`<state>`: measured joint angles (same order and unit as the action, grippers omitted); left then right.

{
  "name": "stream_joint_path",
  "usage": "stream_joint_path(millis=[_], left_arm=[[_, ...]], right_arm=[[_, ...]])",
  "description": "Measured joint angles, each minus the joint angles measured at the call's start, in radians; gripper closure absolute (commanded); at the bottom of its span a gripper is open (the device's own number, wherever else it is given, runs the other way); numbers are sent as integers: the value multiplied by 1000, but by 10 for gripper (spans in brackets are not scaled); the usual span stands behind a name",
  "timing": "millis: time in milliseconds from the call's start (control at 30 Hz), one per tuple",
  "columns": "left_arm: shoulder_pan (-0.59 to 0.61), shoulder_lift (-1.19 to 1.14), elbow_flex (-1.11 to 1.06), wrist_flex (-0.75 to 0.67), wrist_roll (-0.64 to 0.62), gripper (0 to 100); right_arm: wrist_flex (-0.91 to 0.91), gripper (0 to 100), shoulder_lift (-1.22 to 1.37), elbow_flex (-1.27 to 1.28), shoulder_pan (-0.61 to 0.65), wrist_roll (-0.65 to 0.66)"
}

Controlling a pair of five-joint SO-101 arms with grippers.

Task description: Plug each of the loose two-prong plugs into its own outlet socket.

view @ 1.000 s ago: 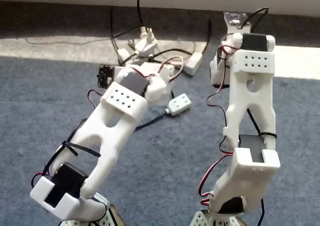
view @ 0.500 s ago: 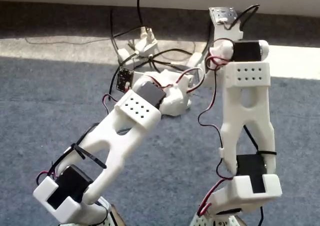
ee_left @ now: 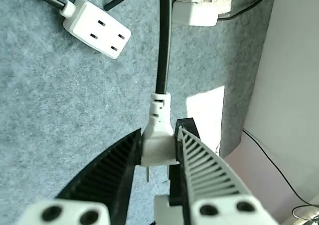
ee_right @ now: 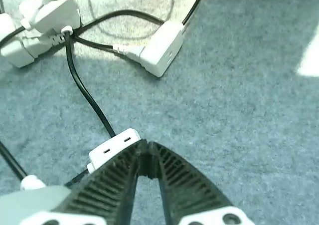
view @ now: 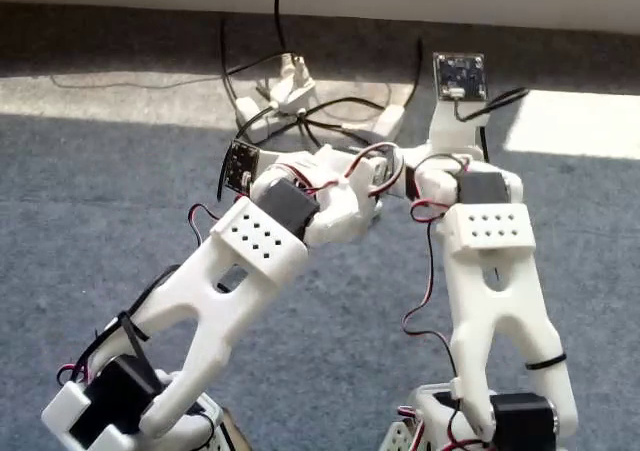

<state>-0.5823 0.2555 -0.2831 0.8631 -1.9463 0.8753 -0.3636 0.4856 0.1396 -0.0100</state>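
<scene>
left end effector (ee_left: 158, 132) clamped on white plug (ee_left: 158, 147), long axis along the jaws, cord (ee_left: 164, 45) leading ahead, prongs toward wrist | socket block (ee_left: 94, 28) on carpet (ee_left: 50, 110) farther ahead, beside the cord, slots up, apart from plug | right end effector (ee_right: 147, 160) pinched closed, empty, in the air near left end effector | print: none readable

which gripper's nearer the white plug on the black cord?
Left. The left gripper is clamped on the white plug itself, which sits between its fingers. The right gripper is shut with its tips in the air near the left gripper, not touching the plug.
</scene>
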Motion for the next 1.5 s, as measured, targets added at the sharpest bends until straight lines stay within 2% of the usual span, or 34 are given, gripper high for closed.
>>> stream_joint_path(millis=[167,400,767,933,1500], left_arm=[[-9,12,-8,-6,0,990],[-6,-5,-40,-106,0,990],[20,-37,-41,-146,-2,990],[32,-37,-41,-153,-2,990],[23,-37,-41,-153,2,990]], right_arm=[[-71,991,-129,106,-3,15],[-64,991,-285,118,-31,43],[94,991,-508,123,5,46],[120,991,-476,169,31,46],[-130,991,-155,273,40,49]])
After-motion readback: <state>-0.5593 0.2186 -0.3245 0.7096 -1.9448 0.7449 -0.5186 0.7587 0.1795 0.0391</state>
